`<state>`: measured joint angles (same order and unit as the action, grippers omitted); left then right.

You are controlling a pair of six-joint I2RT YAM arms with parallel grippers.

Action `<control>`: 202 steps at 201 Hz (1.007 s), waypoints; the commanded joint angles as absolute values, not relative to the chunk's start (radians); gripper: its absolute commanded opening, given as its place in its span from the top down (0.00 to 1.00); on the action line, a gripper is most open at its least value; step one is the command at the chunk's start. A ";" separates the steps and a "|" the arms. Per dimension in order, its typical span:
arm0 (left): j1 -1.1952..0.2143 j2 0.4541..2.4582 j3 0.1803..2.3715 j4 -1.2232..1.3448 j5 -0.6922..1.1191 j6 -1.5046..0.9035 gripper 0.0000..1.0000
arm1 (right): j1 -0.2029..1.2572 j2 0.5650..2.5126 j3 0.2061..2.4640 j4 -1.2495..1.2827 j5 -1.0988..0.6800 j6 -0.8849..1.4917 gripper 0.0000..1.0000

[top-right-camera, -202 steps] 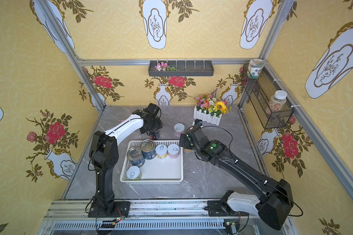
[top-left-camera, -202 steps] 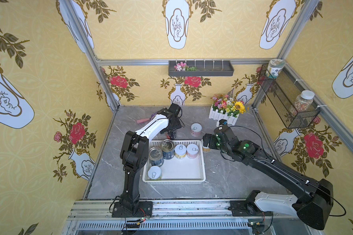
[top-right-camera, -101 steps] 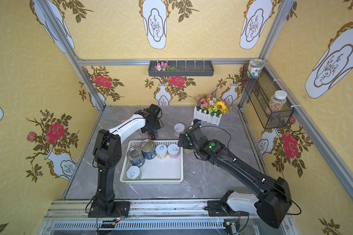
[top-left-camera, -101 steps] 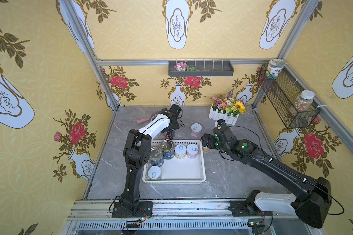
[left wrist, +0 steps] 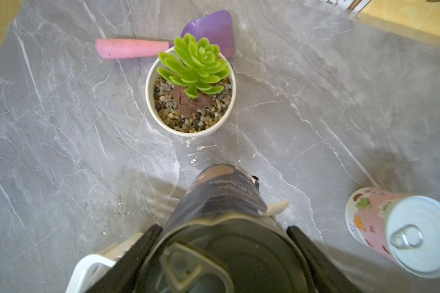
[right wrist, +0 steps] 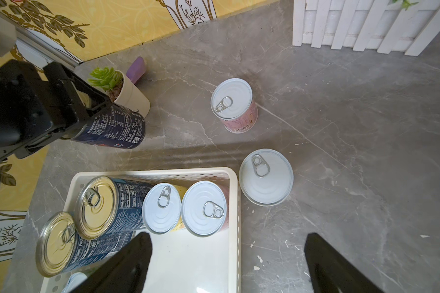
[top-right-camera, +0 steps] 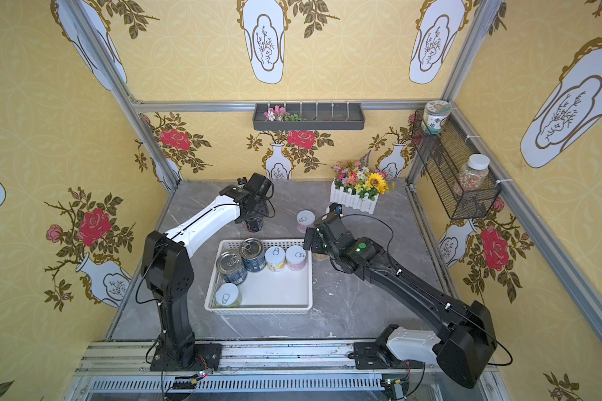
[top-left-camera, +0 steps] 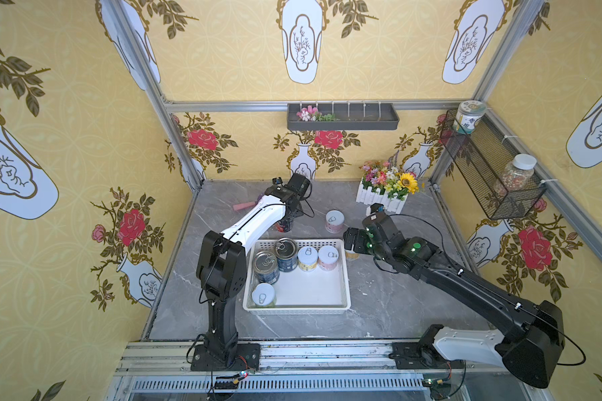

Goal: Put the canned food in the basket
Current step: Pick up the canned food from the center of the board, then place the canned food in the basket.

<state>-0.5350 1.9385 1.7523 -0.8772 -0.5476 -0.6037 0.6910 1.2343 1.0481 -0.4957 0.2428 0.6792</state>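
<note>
Lab booth: aluminium frame (top-left-camera: pixel 230 105), wallpaper panels (top-left-camera: pixel 223 52)

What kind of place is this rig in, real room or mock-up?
Likely a staged robot test cell, not a real room: floral wallpaper panels on an aluminium frame, two arms bolted to a front rail, decor props like the fenced flower planter.

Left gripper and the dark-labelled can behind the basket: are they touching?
Touching. The left wrist view shows the left gripper with both fingers pressed against the sides of the dark-labelled can, with no gap on either side.
</note>
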 commanded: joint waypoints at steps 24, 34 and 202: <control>-0.603 1.881 1.800 -0.920 -0.615 -0.619 0.24 | 0.688 1.245 1.052 -0.468 0.258 0.677 0.03; -0.606 1.873 1.805 -0.922 -0.599 -0.611 0.24 | 0.687 1.245 1.052 -0.470 0.259 0.678 0.03; -0.862 1.710 1.753 -1.019 -0.576 -0.663 0.24 | 0.662 1.152 1.007 -0.467 0.331 0.689 0.03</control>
